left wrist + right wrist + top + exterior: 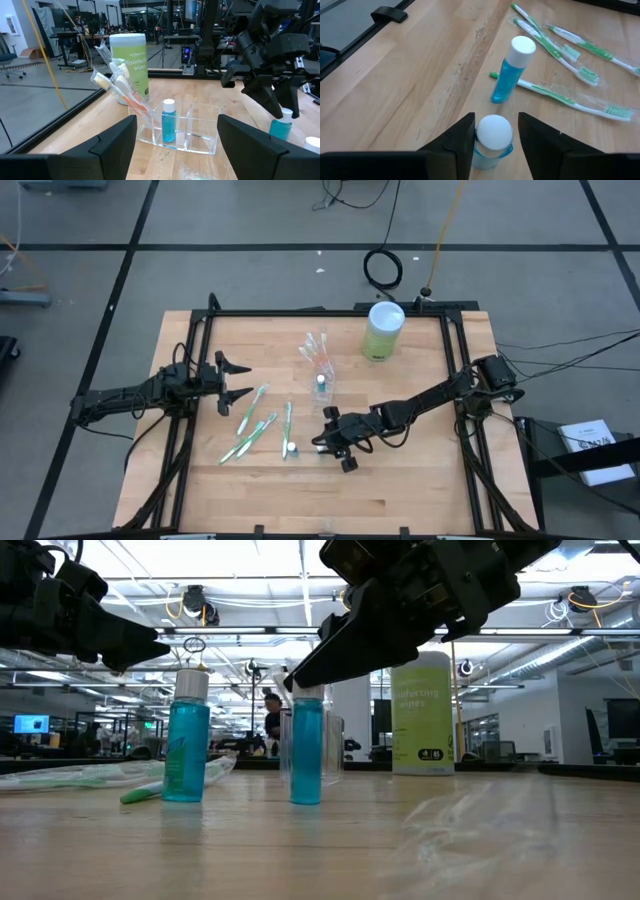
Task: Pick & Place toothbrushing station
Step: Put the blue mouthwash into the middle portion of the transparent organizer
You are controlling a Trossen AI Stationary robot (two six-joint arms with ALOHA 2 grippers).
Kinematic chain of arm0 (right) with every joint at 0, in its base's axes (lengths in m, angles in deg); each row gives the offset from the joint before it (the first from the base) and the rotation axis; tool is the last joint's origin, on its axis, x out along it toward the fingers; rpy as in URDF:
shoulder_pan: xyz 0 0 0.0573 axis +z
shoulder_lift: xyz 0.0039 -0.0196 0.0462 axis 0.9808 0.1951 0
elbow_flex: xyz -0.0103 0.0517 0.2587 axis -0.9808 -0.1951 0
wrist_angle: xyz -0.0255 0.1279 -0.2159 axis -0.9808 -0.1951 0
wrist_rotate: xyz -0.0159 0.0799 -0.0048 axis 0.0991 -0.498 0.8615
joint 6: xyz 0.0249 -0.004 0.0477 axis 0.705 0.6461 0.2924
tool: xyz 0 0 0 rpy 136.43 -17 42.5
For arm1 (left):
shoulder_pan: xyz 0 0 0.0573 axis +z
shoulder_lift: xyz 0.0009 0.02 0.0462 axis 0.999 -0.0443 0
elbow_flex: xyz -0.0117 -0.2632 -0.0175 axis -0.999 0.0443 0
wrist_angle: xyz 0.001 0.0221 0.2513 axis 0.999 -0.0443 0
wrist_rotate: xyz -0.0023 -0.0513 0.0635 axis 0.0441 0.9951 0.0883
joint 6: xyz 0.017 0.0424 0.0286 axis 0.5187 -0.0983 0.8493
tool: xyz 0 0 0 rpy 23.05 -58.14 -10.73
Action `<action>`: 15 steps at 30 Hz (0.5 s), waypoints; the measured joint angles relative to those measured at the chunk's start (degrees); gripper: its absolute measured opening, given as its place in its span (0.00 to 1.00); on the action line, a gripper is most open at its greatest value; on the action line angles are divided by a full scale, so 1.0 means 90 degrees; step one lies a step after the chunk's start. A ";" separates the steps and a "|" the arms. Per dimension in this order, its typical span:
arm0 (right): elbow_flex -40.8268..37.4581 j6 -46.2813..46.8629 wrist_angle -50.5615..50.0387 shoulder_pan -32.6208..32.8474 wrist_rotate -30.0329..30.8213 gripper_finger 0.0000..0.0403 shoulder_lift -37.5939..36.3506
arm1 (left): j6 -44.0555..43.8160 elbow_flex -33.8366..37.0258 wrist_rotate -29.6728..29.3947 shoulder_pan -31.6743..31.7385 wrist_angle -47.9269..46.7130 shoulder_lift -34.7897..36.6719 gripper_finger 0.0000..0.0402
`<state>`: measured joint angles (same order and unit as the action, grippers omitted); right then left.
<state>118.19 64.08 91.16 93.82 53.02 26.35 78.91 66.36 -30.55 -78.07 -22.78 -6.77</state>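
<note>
Blue bottle (493,136) is straddled by right gripper (495,132), fingers not quite touching; left gripper (243,379) is held open near toothbrushes (262,423).

Lime-green wipes canister (383,331) upright at far table (420,490) edge; cable coil (382,269) on floor.

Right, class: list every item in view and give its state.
Left gripper: jaws open, empty.
Right gripper: jaws open astride a bottle cap.
That bottle: upright, capped.
Second table bottle: upright, capped.
Organizer bottle: upright, capped, inside clear organizer.
Green toothbrushes: lying flat on table.
Orange toothbrushes: leaning in organizer.
Wipes canister: upright, lid on.
</note>
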 joint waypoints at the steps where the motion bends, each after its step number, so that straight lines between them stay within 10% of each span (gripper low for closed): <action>1: 0.0000 0.0000 0.0000 0.0000 0.0002 0.32 0.0000 | 0.0000 0.0000 0.0000 0.0001 -0.0001 0.0000 0.71; 15: 0.0000 0.0005 -0.0036 0.0002 0.0002 0.24 0.0000 | 0.0000 -0.0001 0.0000 -0.0001 -0.0002 0.0000 0.71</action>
<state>118.19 64.13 90.84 93.84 53.03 26.35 78.91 66.35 -30.55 -78.08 -22.80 -6.78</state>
